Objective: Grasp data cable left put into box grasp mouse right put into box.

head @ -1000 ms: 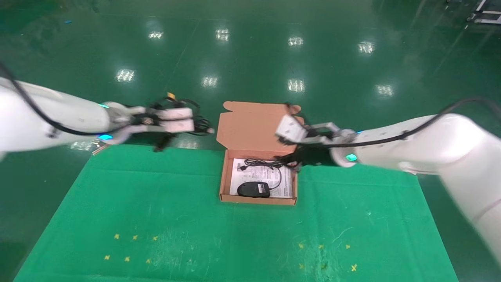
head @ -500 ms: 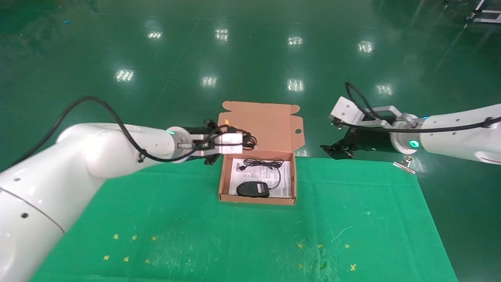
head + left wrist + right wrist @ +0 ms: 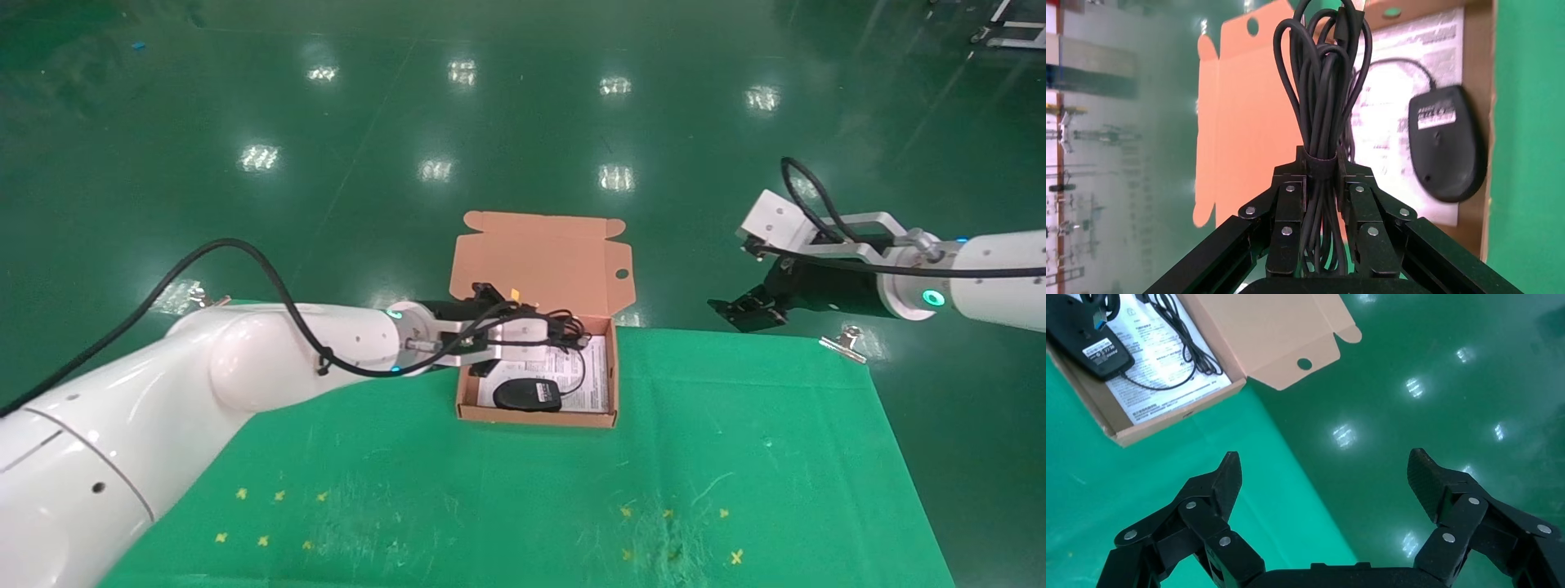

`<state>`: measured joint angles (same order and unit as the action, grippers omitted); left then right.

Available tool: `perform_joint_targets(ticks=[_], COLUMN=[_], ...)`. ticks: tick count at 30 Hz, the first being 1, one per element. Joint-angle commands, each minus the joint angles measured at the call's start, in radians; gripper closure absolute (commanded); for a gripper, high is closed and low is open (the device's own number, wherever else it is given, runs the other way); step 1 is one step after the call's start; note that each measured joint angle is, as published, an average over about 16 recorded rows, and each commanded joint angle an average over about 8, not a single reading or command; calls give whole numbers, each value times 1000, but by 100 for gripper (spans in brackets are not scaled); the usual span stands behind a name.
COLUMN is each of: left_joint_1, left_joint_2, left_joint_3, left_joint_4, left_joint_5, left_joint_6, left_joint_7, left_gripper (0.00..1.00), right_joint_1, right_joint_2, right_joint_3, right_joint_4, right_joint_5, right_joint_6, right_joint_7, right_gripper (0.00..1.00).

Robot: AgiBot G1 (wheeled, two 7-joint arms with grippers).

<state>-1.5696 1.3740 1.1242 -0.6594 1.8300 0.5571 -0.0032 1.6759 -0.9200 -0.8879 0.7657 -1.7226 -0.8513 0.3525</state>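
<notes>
Left end effector (image 3: 1320, 184) clamping data cable (image 3: 1322, 92), over box (image 3: 466, 384)

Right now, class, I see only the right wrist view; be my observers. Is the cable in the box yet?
Observer: Not yet. The left gripper is shut on the bundled cable, holding it above the box.
Operator: Where does my right gripper sit?
Observer: The head view shows the right gripper just past the green cloth's far edge, right of the box.
Operator: Anything near it?
Observer: A metal clip on the cloth's far right corner.
</notes>
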Motion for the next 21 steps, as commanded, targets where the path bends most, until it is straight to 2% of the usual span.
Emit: perform_joint_targets(ticks=[1,7,8,21], left_joint_1=[-4,-16,-17,-12], left_joint_2=[0,1,1,-16], left_joint_3=[33,82,85,81], left_joint_4=[-4,0,0,-26], left_joint_5=[-36,-87,-90,-89], left_joint_6=[-10,-17,-18,-10], left_joint_7=[7,-1,-1,-2], left_gripper=[85,10,0,0], right_joint_1=[-1,-3,-3,-1], right_joint_2=[15,29,30,28], right_joint_3=[0,-5,-5,-4], right_joint_4=[16,40,41,39], right_joint_5=[-3,-18,-19,-19], right_joint_6=[-5,-7,-7,-4], right_joint_7=[10,34,35,33], right_gripper=[0,0,0,0])
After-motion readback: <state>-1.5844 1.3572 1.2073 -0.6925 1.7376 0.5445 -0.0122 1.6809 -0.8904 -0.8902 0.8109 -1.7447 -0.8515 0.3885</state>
